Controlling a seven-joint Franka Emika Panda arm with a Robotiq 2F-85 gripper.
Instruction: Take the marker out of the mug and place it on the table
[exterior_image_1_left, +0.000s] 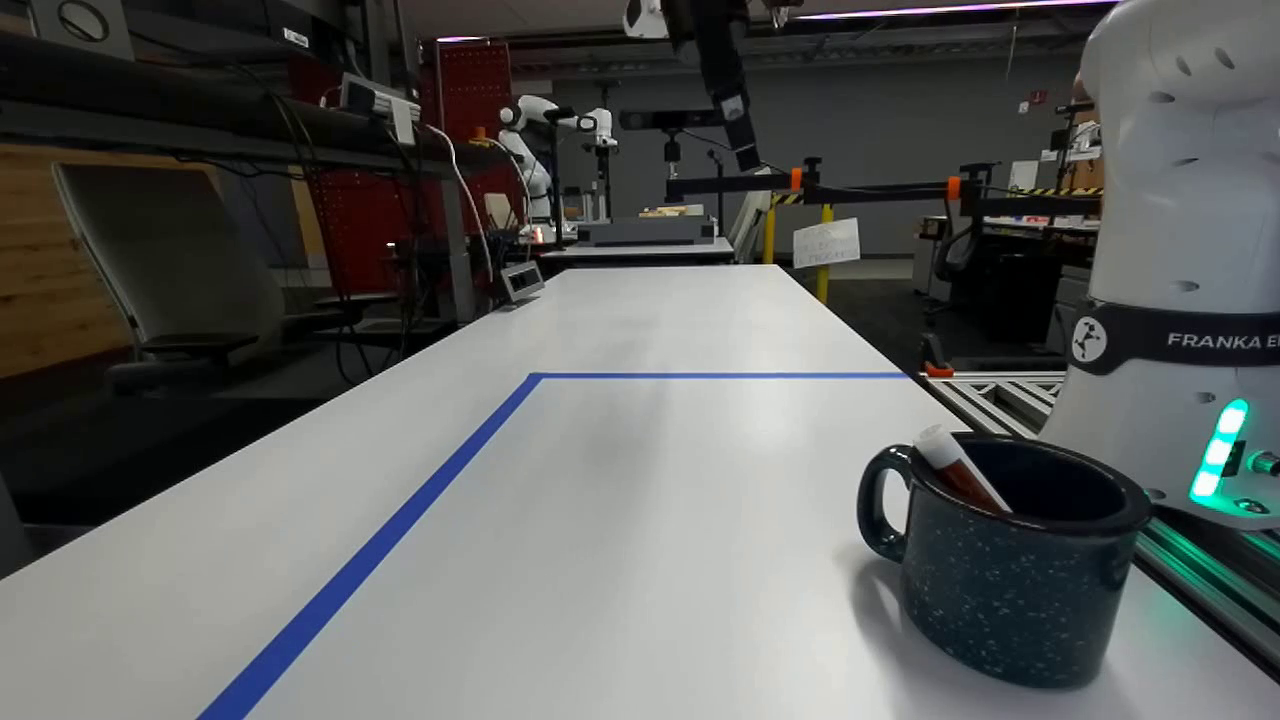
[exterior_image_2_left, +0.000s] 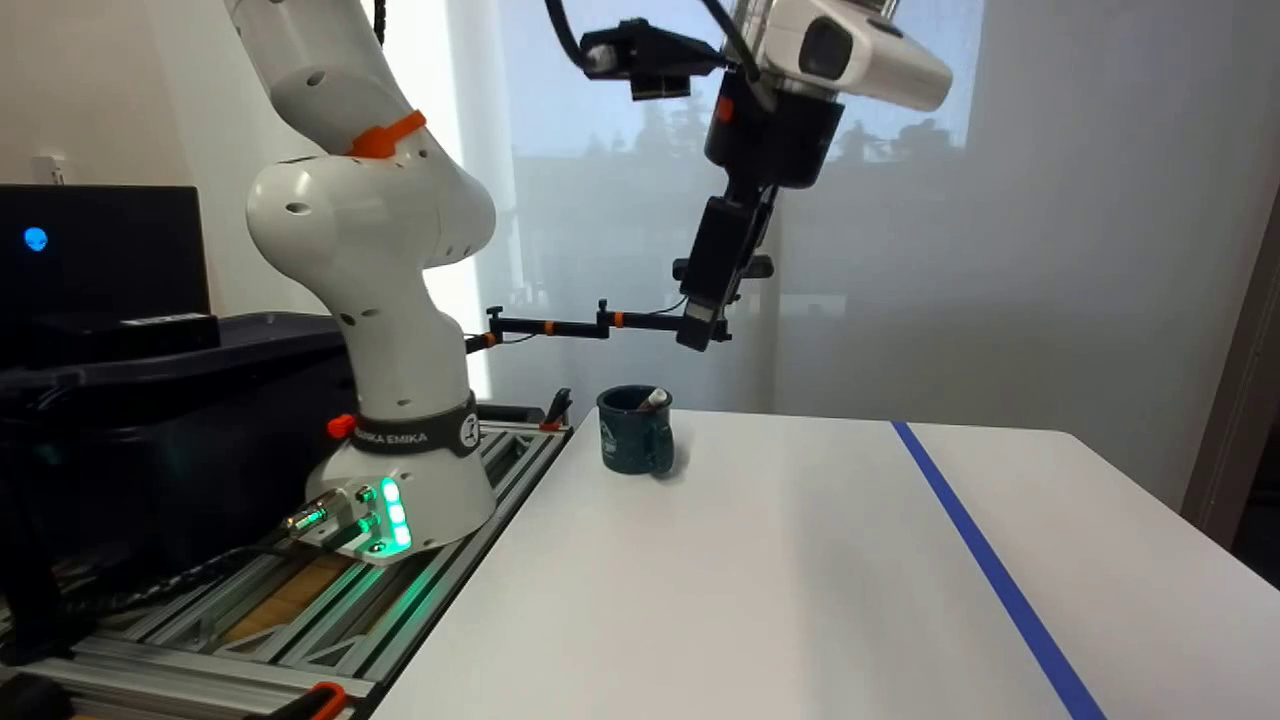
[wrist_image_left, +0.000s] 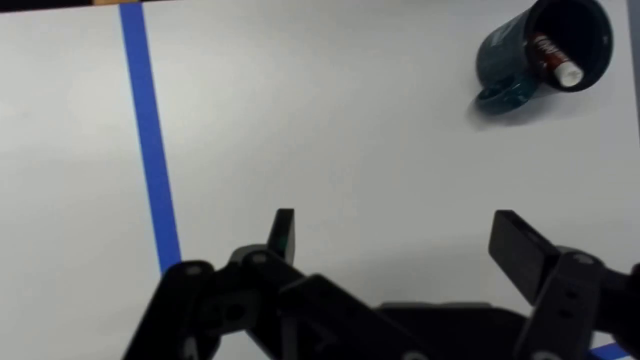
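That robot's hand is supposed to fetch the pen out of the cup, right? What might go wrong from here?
The marker leans inside the mug with its white end poking above the rim, so the open gripper might bump the rim or grip poorly. The mug stands near an edge of the table, so a hard knock could perhaps push it over. And the marker looks round, so once set down it may roll.

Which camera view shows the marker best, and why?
The wrist view: looking into the mug, it shows the marker clearly, reddish lettered barrel and white end. In both exterior views, the mug hides all but the white end and some reddish barrel.
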